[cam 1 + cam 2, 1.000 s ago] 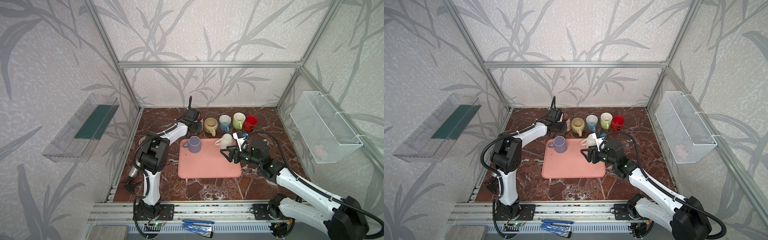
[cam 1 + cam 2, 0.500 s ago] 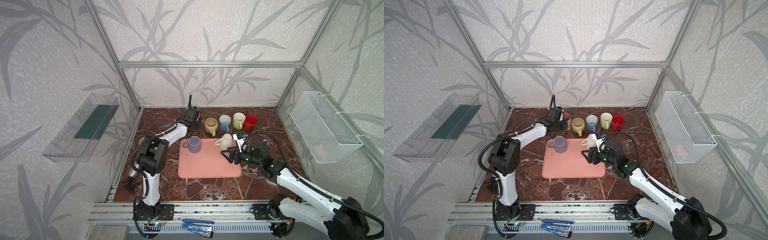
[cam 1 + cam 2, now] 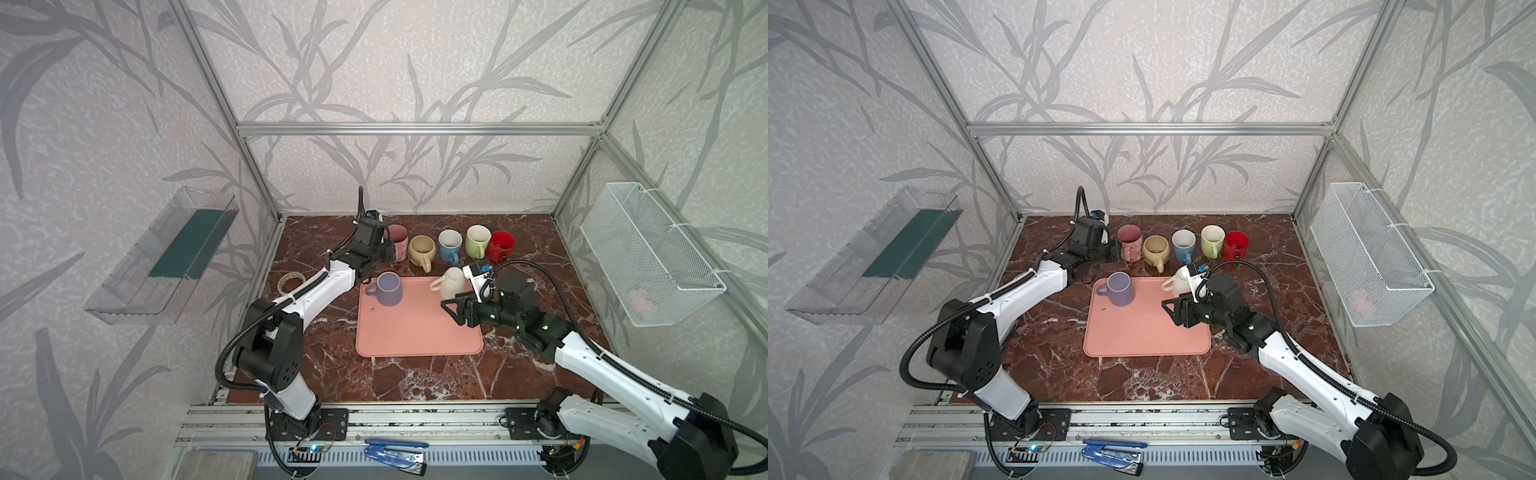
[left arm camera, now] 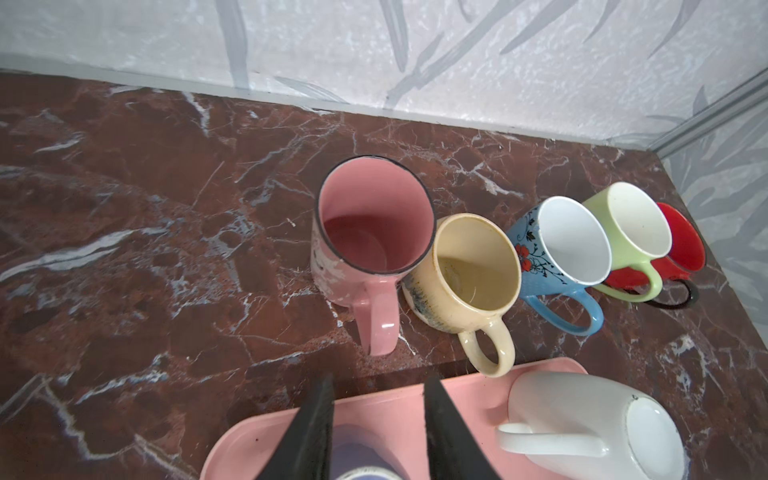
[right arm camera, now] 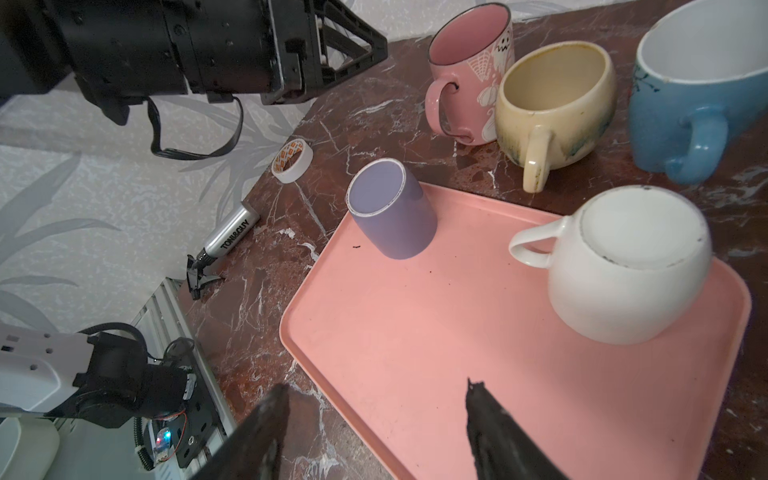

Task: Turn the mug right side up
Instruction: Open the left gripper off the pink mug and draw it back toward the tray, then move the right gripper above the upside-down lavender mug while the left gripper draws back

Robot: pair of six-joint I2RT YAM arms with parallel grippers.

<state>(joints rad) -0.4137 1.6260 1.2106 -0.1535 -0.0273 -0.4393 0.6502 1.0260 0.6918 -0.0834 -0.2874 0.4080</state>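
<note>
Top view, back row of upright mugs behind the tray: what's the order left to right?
Pink ceramic mug, cream rounded mug, blue mug with white inside, light green mug, red mug.

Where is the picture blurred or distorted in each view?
Left wrist view: left claw blurred close to the lens, pink mug sharp. Right wrist view: right claw blurred, blue mug stretched at the edge. Both top views: sharp, soft even light.
</note>
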